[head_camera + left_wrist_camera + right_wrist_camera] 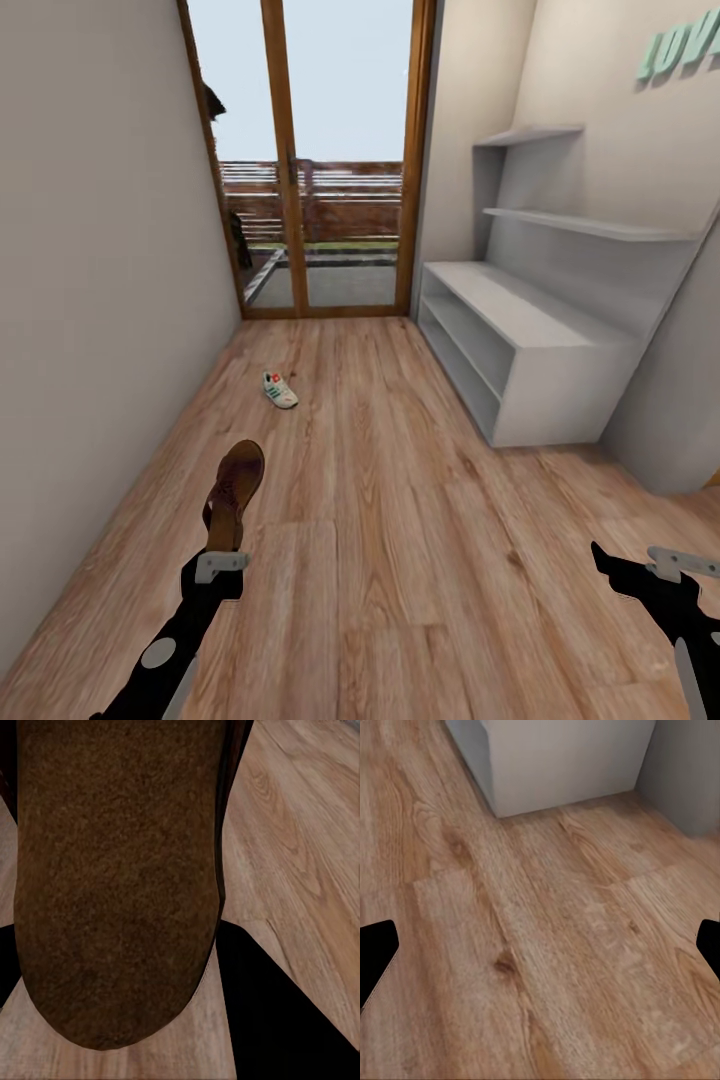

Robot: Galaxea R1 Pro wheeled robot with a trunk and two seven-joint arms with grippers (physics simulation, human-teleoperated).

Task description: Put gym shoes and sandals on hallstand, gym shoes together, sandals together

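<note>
Sandal (234, 494) up in the left gripper (221, 565), toe pointing away toward the glass door (318, 160), heel end pinched at the fingers, and the whole thing riding clear above the corridor floor (380, 520). From the left wrist camera its brown sole (112, 877) sits right in front of the lens, rounded end nearest, dark finger shapes on either side of it, planks showing past its edge. Beyond the sandal, nearer the door, one gym shoe (280, 390) lies on the floor, white with green stripes, well apart from the left gripper and well apart from the hallstand (520, 350). That hallstand stands against the wall to the door's right, a pale grey bench with open low shelves, two staggered wall shelves (570, 215) above it and turquoise letters (680, 45) cut off at the picture's edge; its top and shelves look bare of shoes from the head view. The right gripper (640, 570) hangs low in front of the hallstand's near end, nothing between its fingers; in the right wrist view the two dark fingertips (376, 952) sit at opposite edges, spread wide over bare planks, with the hallstand's near corner (562, 765) just ahead.
</note>
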